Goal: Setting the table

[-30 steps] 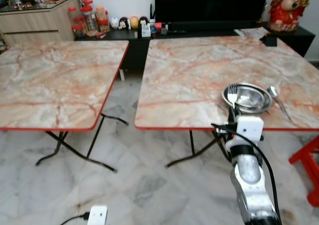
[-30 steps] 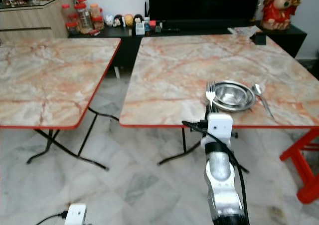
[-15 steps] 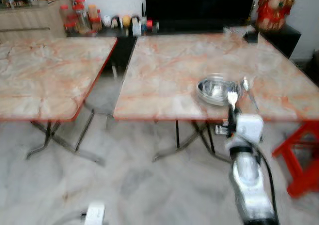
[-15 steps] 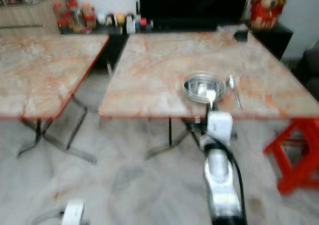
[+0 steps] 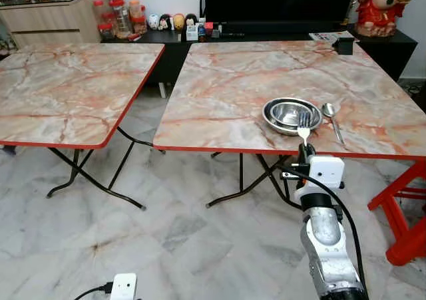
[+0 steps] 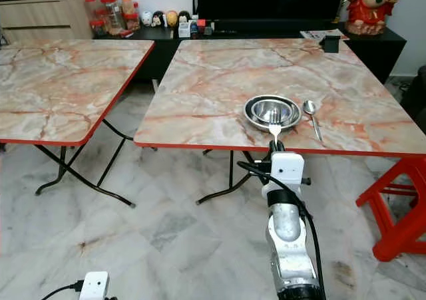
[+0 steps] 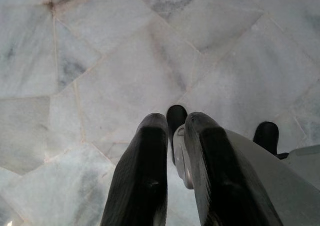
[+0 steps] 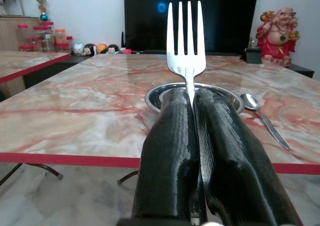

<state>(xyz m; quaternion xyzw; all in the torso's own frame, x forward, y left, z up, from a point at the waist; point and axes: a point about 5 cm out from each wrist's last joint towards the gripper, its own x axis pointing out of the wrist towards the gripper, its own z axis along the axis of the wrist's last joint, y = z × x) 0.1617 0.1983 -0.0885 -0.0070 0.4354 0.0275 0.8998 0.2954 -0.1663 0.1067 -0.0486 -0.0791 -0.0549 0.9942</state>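
Note:
My right gripper (image 5: 305, 148) is shut on a silver fork (image 8: 186, 40), held roughly level with its tines pointing forward, just short of the near red edge of the right marble table (image 5: 233, 94). On that table, straight beyond the fork, stands a steel bowl on a steel plate (image 5: 291, 114), and a spoon (image 5: 331, 117) lies to its right. My left gripper (image 7: 175, 151) hangs over the marble floor with its fingers close together and nothing between them.
A second marble folding table (image 5: 66, 87) stands to the left, with a gap between the two. A red stool (image 5: 406, 213) is at the right beside the table. Behind are a TV cabinet with jars and a red figurine (image 5: 379, 4). The white camera housing on my left wrist is above the floor.
The camera has backed away and steadied, so the tables sit farther off and the blur is gone. The right gripper still holds the fork pointing forward before the bowl.

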